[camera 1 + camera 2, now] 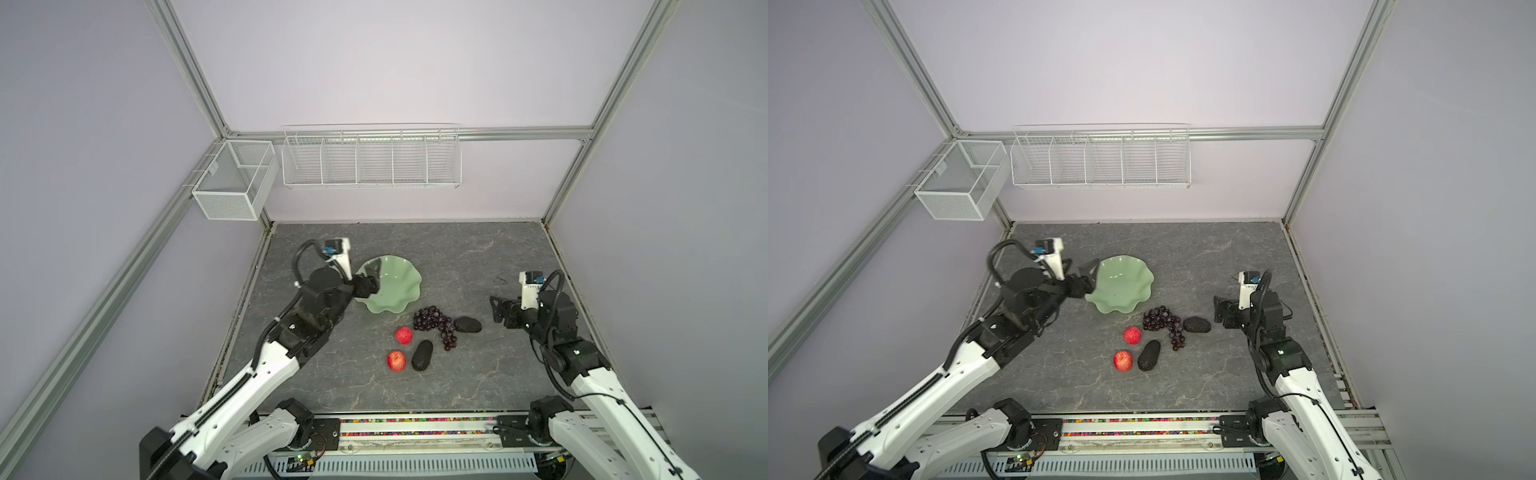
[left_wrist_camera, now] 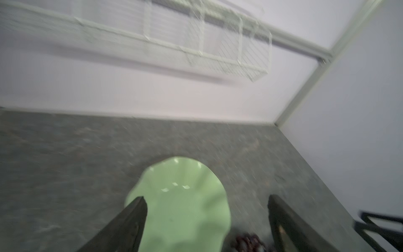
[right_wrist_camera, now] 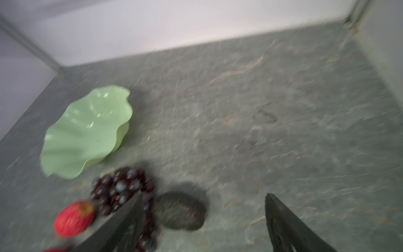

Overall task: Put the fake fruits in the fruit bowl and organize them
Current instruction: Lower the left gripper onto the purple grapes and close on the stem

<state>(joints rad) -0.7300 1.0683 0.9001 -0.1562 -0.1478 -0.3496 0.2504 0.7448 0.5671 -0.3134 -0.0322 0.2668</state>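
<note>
Left wrist view: looks between the spread, empty jaws of the left gripper (image 2: 206, 197) onto the fruit bowl (image 2: 183, 207), fruitless, its wavy rim lying between them. Both top views: set the apples (image 1: 404, 335), one avocado (image 1: 422, 355) and the grapes (image 1: 432, 320) on the table (image 1: 457, 257) in front of the bowl, the second avocado (image 1: 467, 325) near the right gripper (image 1: 496, 309), likewise spread and empty. Presumably handle as light, rigid shells: best pinched across the avocado's rough short axis, apples at mid-girth, grapes by the thick head.
</note>
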